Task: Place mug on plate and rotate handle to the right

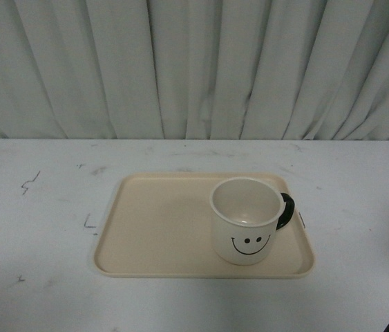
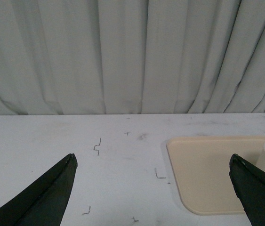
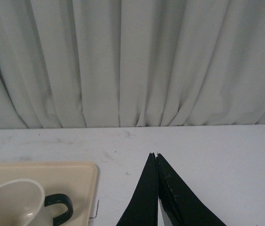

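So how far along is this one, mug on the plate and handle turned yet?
Looks finished. The mug stands upright on the plate, its handle pointing right. Nothing is in hand: the left gripper is open and the right gripper shut, both clear of the mug.

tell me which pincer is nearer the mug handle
Right. The right pincer, shut, is raised off to the right of the handle. The left pincer, open, is off to the plate's left.
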{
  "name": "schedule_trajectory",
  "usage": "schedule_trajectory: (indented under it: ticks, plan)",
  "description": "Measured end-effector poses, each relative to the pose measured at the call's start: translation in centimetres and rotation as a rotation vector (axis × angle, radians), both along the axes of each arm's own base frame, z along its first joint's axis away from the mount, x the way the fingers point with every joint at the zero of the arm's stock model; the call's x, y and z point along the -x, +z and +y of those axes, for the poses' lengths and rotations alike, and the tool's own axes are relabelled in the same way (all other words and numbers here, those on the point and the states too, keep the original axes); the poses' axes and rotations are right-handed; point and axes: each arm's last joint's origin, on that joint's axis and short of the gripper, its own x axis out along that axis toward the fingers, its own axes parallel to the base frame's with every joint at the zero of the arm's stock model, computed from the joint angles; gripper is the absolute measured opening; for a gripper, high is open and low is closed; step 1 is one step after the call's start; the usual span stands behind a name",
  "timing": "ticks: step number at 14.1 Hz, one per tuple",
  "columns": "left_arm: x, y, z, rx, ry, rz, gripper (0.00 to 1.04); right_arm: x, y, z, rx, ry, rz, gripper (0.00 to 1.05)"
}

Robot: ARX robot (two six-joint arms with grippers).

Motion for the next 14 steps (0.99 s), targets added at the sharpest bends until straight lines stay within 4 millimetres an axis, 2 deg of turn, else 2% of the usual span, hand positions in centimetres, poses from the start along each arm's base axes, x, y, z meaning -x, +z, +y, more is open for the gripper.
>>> schedule_trajectory:
  ticks: [3, 6, 8, 14]
  plan:
    - [0.0, 0.0, 0.0, 0.000, -0.001, 0.000, 0.98, 2.3, -1.6, -0.7, 0.002, -0.016, 0.036, 0.02]
    - [0.0, 0.0, 0.0, 0.000, 0.000, 0.000, 0.98, 3.9, -0.8, -1.9, -0.001, -0.021, -0.004, 0.02]
    - [0.0, 0.0, 0.0, 0.000, 0.000, 0.000, 0.98, 5.0, -1.3, -1.8, -0.001, -0.012, 0.021, 0.02]
    - [0.0, 0.0, 0.0, 0.000, 0.000, 0.000, 0.98, 7.7, -0.8, -1.8, -0.001, -0.011, 0.000, 0.02]
